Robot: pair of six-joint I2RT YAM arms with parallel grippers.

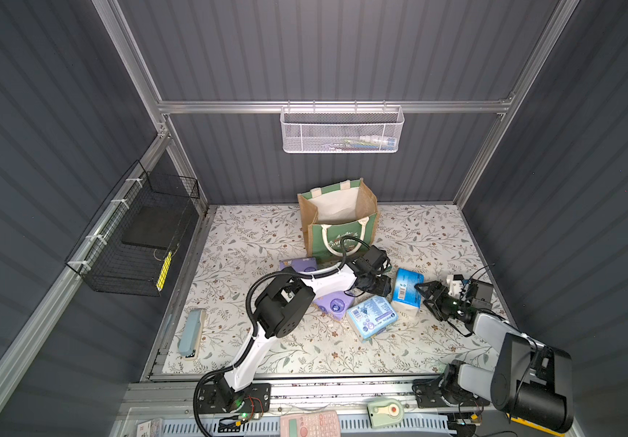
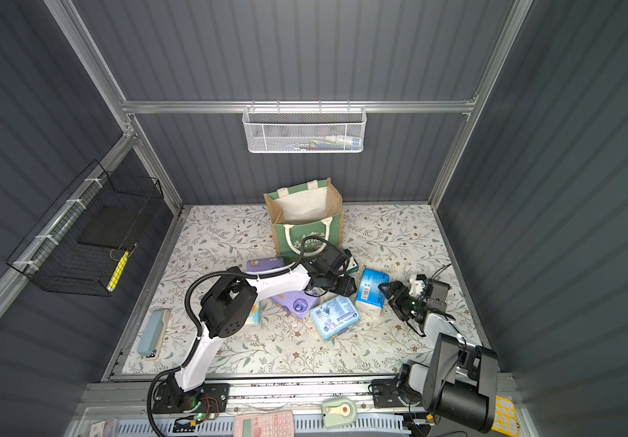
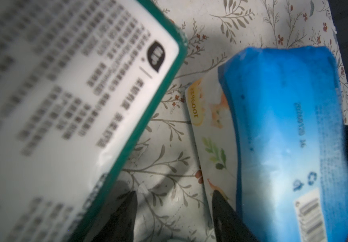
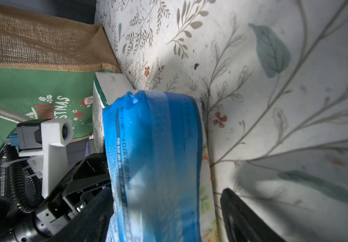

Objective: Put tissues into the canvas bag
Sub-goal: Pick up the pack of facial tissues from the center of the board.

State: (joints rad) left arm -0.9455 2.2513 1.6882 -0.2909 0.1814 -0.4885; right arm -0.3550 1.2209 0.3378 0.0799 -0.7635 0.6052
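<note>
Straddling the light blue plastic-wrapped tissue pack (image 1: pixel 406 289) right of centre on the floral counter (image 1: pixel 259 234), the right pincer (image 1: pixel 422 296) gapes wide, likely to clear its width. The left pincer (image 3: pixel 174 194), also released, hovers empty beside the green canvas bag (image 1: pixel 369 232).

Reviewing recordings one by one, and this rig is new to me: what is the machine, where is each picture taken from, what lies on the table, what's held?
Two robot arms, each ending in a two-fingered gripper. Both top views look down on everything; each wrist view looks along one arm's gripper. On the floral cloth stand a canvas bag and tissues: two purple packs, a flat blue pack, an upright blue pack, a green-and-white pack, a white cartoon pack. The left gripper is open over bare cloth. The right gripper, also open, straddles the upright blue pack. Nothing looks held.
</note>
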